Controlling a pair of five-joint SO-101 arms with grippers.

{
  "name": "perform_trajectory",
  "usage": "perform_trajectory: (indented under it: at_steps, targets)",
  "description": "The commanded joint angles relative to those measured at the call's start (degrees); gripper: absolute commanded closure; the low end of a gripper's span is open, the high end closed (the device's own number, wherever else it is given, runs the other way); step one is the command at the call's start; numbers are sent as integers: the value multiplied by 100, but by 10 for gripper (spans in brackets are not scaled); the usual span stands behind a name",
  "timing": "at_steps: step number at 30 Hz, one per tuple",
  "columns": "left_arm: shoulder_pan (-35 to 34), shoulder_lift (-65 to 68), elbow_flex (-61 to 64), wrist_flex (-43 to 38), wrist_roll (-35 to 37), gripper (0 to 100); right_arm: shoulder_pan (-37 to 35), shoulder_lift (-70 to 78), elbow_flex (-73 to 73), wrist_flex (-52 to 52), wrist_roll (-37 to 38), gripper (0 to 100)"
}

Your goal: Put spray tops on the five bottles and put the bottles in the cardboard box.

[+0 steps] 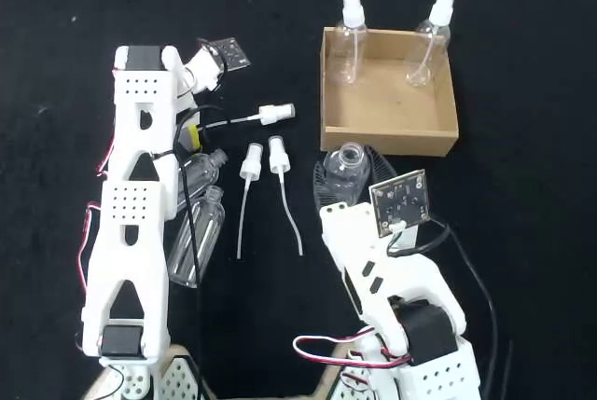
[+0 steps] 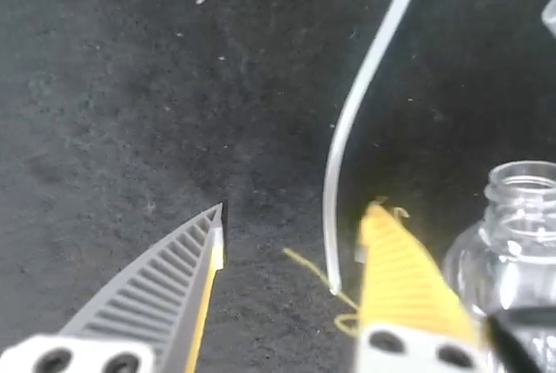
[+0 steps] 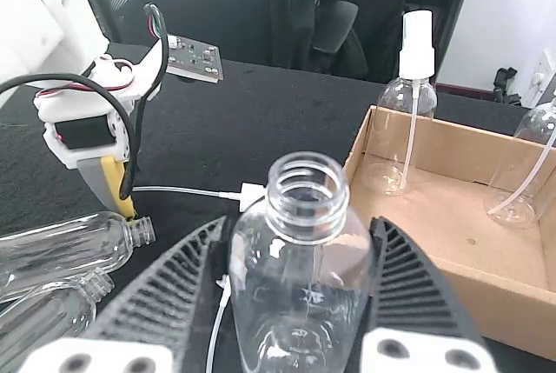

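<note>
Your right gripper is clamped on an uncapped bottle, upright just before the box — its base is cut off. Your left gripper stands spread, with a spray top's tube ending between its jaws, ungripped. Two bare bottles lie half-hidden by that arm — two capped ones stand in the box.
</note>
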Motion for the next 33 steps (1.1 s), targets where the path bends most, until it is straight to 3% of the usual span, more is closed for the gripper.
perform_trajectory:
  at_steps: [1,24,27,33]
  targets:
    - [127,-141,-470,18,53,875,-53,57,-31,26,-9,808]
    - [233,-114,-646,26,62,897,-53,57,-40,26,-9,808]
    - [233,-114,-646,26,62,973,-53,57,-40,26,-9,808]
    - [224,-176,-259,35,70,970,-53,57,-40,26,-9,808]
